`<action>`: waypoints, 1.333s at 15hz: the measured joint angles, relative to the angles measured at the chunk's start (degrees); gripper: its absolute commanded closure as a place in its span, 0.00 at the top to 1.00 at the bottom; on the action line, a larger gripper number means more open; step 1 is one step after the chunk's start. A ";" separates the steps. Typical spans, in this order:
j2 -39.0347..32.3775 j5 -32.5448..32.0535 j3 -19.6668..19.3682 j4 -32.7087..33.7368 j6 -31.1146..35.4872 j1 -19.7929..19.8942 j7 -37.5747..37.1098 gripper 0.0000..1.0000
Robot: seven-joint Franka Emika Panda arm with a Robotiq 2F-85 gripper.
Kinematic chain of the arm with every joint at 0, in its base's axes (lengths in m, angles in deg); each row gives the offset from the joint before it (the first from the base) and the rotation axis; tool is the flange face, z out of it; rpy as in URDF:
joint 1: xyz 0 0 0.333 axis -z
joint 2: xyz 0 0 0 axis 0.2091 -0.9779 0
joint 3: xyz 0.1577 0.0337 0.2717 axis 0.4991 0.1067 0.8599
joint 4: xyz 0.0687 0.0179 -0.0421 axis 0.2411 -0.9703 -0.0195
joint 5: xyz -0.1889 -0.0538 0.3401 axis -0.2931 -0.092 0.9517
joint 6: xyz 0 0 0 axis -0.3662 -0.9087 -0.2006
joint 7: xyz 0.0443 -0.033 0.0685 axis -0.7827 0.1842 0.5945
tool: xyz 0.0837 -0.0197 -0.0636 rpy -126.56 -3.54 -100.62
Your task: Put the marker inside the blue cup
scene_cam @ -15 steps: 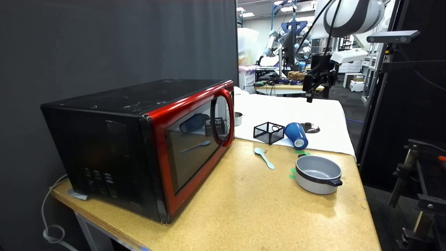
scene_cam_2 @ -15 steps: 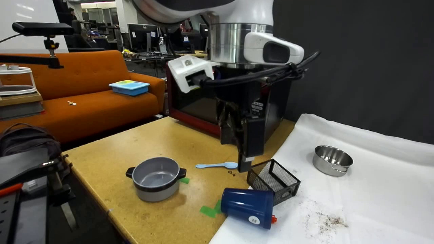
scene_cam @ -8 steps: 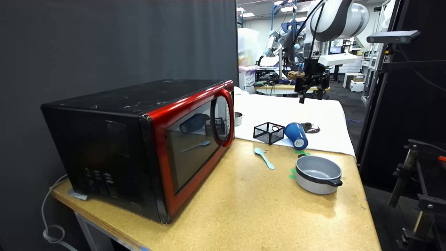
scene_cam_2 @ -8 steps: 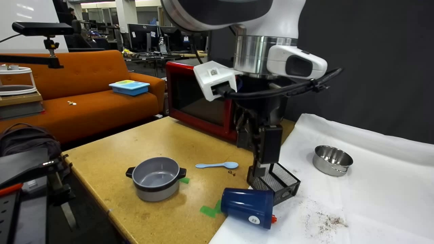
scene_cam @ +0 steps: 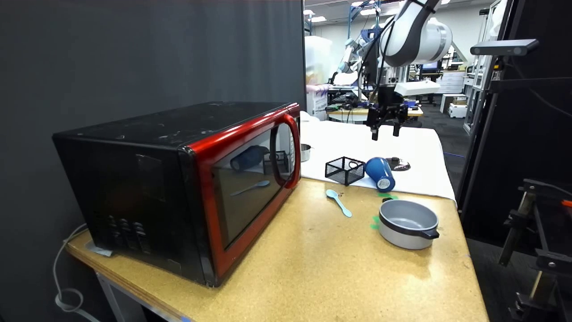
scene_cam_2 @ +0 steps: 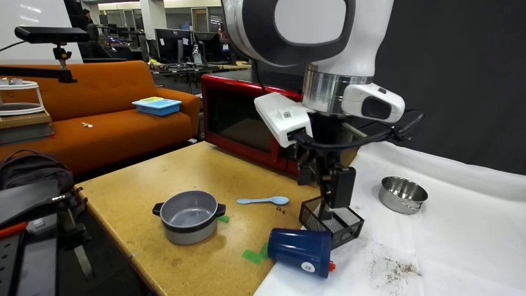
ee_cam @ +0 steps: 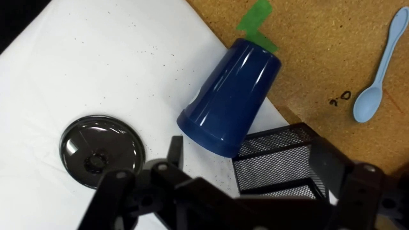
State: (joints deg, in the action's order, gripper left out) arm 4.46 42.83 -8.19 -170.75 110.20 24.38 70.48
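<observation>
The blue cup (ee_cam: 233,95) lies on its side across the edge of the white sheet; both exterior views show it too. Its wide end touches or nearly touches the black mesh basket. Of the marker, only a small red-orange tip (scene_cam_2: 332,265) peeks out at the cup's wide rim in an exterior view. Whether that marker is inside the cup or behind it I cannot tell, and the wrist view does not show it. My gripper (scene_cam: 385,133) hangs above the sheet with spread fingers and nothing between them. In the wrist view its right finger (ee_cam: 329,163) covers part of the basket.
The mesh basket (ee_cam: 271,169) stands beside the cup. A dark glass lid (ee_cam: 102,150) lies on the sheet. A pale blue spoon (scene_cam_2: 263,200) and a grey pot (scene_cam_2: 190,236) rest on the wooden table. There is also a steel bowl (scene_cam_2: 400,203) and a red-fronted microwave (scene_cam: 259,188).
My gripper has come down and moved left in an exterior view, and down and right in another, now over the basket area. It stays open; cup and marker tip have not moved.
</observation>
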 measured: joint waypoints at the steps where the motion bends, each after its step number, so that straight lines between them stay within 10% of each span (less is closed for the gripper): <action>1: -1.01 0.76 0.79 0.73 0.00 0.47 2.91 1.00; 11: -10.88 9.66 12.50 12.51 -8.62 17.79 42.95 1.00; 20: -17.80 9.73 12.54 21.43 -21.33 17.55 55.53 1.00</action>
State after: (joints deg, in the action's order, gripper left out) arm -13.34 52.56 4.35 -149.32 88.87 41.93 126.01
